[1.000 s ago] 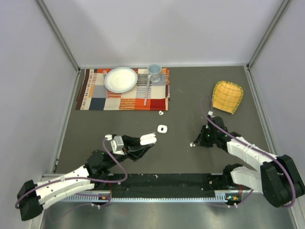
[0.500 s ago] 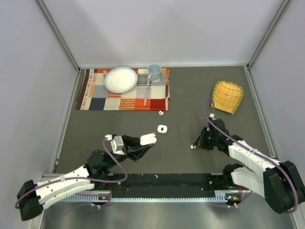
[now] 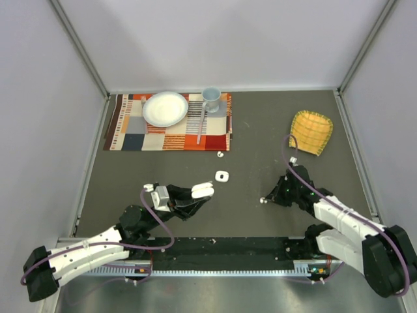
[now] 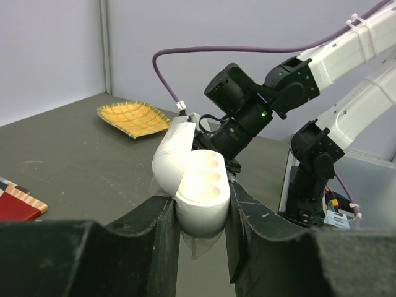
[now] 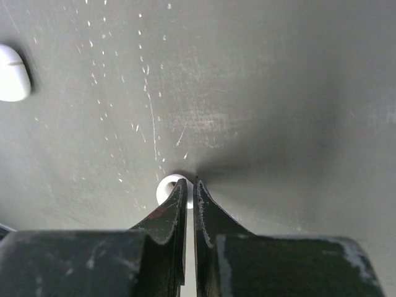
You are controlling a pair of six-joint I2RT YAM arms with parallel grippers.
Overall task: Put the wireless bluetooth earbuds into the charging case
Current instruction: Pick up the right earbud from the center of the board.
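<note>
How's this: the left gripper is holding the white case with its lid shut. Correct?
Not quite. The left gripper does hold the white case, but its lid is open, not shut. The left wrist view shows the lid tipped back and the hollows inside.

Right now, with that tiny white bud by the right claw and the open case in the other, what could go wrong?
The earbud sits off to one side of the nearly closed tips of the right claw, so it may get pushed away instead of gripped. The charging case is held only by its sides in the left claw; pressing a bud in might make the smooth shell slip.
</note>
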